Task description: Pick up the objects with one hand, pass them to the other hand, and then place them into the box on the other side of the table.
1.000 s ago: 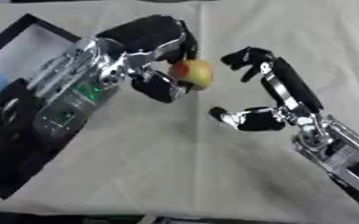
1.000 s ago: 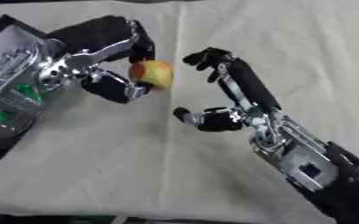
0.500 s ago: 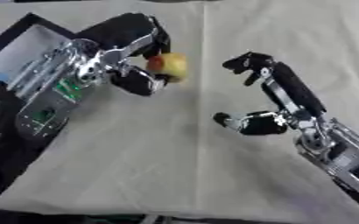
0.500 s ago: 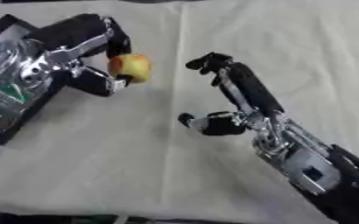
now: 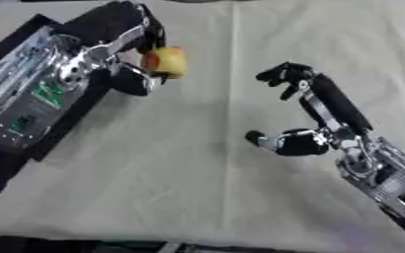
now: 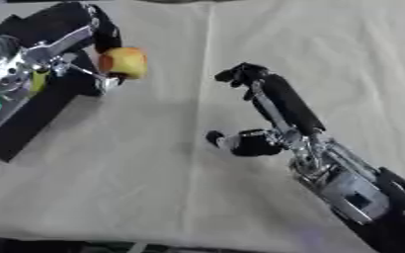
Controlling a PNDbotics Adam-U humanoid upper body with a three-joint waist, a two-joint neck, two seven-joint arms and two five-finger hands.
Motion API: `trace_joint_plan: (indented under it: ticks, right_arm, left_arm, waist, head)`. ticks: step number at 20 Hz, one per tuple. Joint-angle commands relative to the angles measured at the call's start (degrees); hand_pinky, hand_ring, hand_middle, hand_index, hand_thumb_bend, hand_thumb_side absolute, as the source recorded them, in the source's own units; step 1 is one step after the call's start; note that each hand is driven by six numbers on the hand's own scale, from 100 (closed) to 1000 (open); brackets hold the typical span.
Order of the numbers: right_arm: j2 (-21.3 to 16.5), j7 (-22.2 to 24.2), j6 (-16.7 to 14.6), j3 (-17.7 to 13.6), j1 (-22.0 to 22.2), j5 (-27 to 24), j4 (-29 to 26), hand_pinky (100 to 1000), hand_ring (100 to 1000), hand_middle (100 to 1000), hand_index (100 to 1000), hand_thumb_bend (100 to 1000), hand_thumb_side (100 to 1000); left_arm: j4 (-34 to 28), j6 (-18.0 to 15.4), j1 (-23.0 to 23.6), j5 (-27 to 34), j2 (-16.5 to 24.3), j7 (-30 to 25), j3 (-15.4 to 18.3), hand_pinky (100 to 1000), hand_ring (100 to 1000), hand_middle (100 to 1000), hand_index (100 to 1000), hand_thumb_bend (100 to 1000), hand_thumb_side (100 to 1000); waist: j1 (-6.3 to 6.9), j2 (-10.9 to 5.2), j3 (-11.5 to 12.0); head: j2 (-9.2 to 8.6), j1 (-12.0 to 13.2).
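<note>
the left robot hand (image 5: 124, 44) grips a yellow-red apple (image 5: 166, 62) above the cloth-covered tabletop (image 5: 197, 197) near the black box (image 6: 29, 118), while the right robot hand (image 5: 314, 121) hovers open, well apart.

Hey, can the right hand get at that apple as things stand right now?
Probably not: the apple is gripped in the left hand, off to the left, with bare cloth between it and the open right hand.
</note>
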Motion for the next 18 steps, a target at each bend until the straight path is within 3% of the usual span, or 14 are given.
trace_joint_plan:
  ticks: [1, 11, 18]
  right_arm:
    - [-1.32, -0.04, -0.11, -0.69, -0.3, 0.24, -1.17, 573, 728, 709, 780, 636, 108]
    - [-1.36, 0.64, -0.97, -0.78, -0.26, 0.78, -1.17, 576, 728, 709, 780, 637, 110]
    - [-1.48, 0.5, -1.61, -0.79, -0.25, 0.51, -1.17, 575, 727, 706, 778, 640, 112]
  left_arm:
    - [-0.6, 0.24, -0.41, 0.34, 3.15, 1.32, 2.16, 664, 537, 411, 432, 206, 100]
    - [-1.31, 0.87, 1.52, 2.15, 7.06, 3.64, 5.81, 673, 535, 409, 432, 171, 100]
    - [-0.26, 1.61, 2.92, 2.68, 9.51, 4.79, 7.33, 672, 538, 410, 432, 197, 100]
  waist:
    - [0.36, -1.92, 0.1]
    - [0.07, -1.67, 0.05]
    - [-0.03, -1.56, -0.11]
  head:
    - [0.31, 0.52]
    - [0.31, 1.43]
    - [0.29, 1.99]
